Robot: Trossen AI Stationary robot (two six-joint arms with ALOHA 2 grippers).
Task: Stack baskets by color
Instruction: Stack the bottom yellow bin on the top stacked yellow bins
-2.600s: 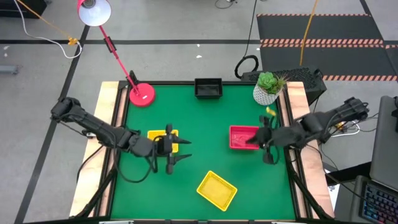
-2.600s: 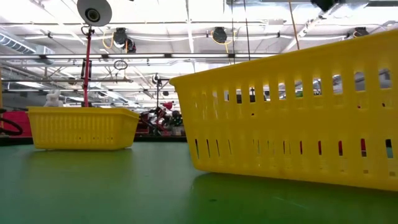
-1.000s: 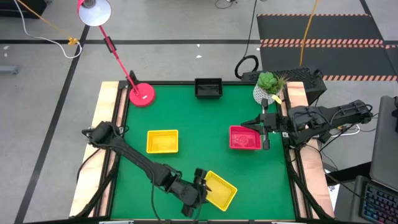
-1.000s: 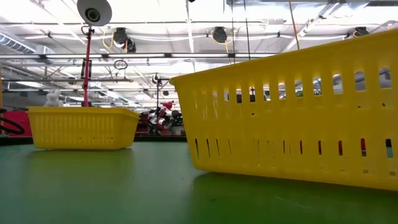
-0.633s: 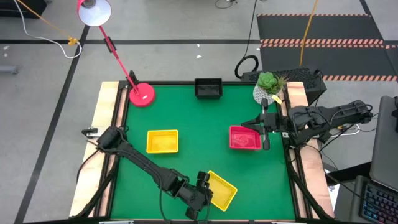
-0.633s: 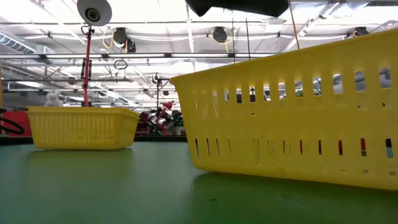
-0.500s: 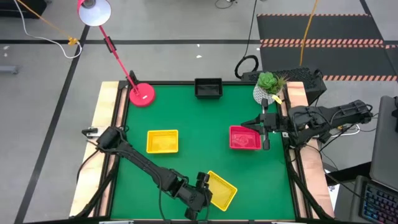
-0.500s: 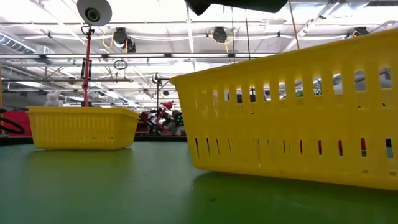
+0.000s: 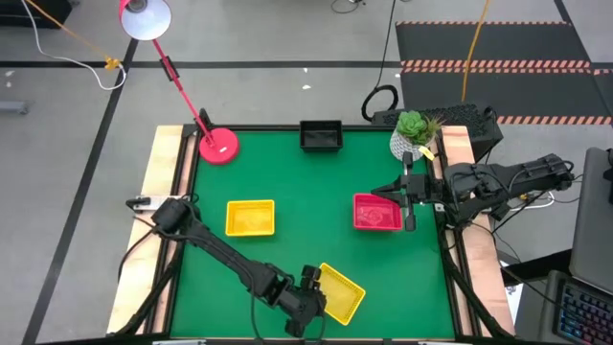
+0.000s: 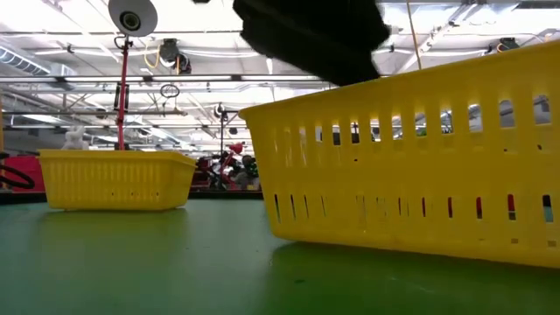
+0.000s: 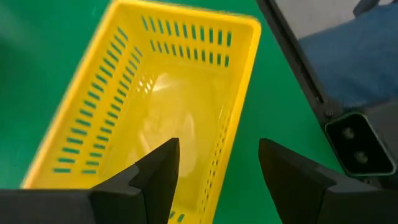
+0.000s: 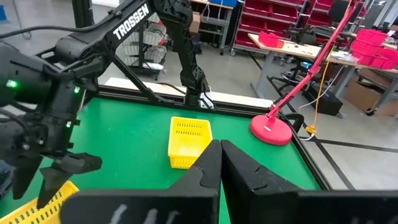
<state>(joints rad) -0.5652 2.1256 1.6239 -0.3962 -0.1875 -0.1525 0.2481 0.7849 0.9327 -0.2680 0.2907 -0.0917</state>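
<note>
One yellow basket (image 9: 337, 293) sits askew on its base near the table's near edge, filling the low view (image 10: 411, 157). My left gripper (image 9: 308, 291) hangs open just above its left end. In the left wrist view one finger (image 11: 158, 174) stands over the basket's inside (image 11: 168, 118) and the other (image 11: 289, 177) outside its long wall. A second yellow basket (image 9: 250, 218) lies left of centre, a red basket (image 9: 376, 213) right of centre and a black one (image 9: 321, 135) at the far edge. My right gripper (image 9: 410, 203), shut and empty, hovers at the red basket's right side.
A red lamp's base (image 9: 218, 146) stands at the far left corner and a white plant pot (image 9: 412, 144) at the far right. Bare green mat (image 9: 306, 220) lies between the baskets. The table's dark frame (image 11: 298, 68) and blue cloth (image 11: 348, 56) show beyond the near basket.
My left gripper has sunk toward the near yellow basket, tipping further downward, and has come into the low view from above. It has stayed open. The basket has not moved.
</note>
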